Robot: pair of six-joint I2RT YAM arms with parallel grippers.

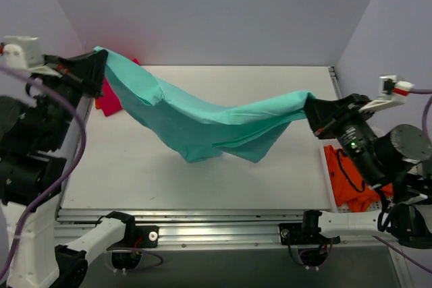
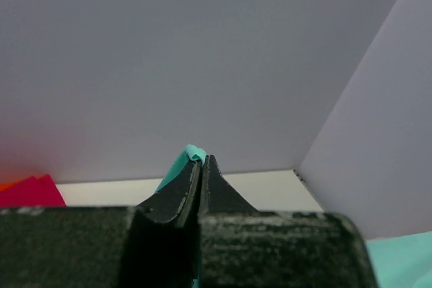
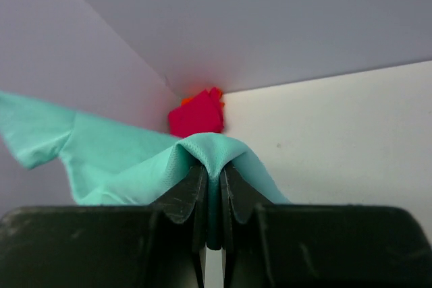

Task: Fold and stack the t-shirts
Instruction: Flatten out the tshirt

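On my overhead feed, the left arm (image 1: pixel 30 146) and right arm (image 1: pixel 395 148) show black joint housings and white links. Lilac cables (image 1: pixel 73 133) loop along both. Each wrist carries a white camera block (image 1: pixel 20 48); the right one has a red patch (image 1: pixel 403 90). A green light (image 1: pixel 352 145) glows on the right arm. The left gripper (image 2: pixel 202 165) and right gripper (image 3: pixel 212 170) have matte black, scuffed wedge fingers.

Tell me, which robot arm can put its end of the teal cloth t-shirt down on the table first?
Probably the right. The right gripper pinches the soft teal cloth t-shirt over the white table itself; the left gripper holds its end above the magenta-pink cloth shirt.
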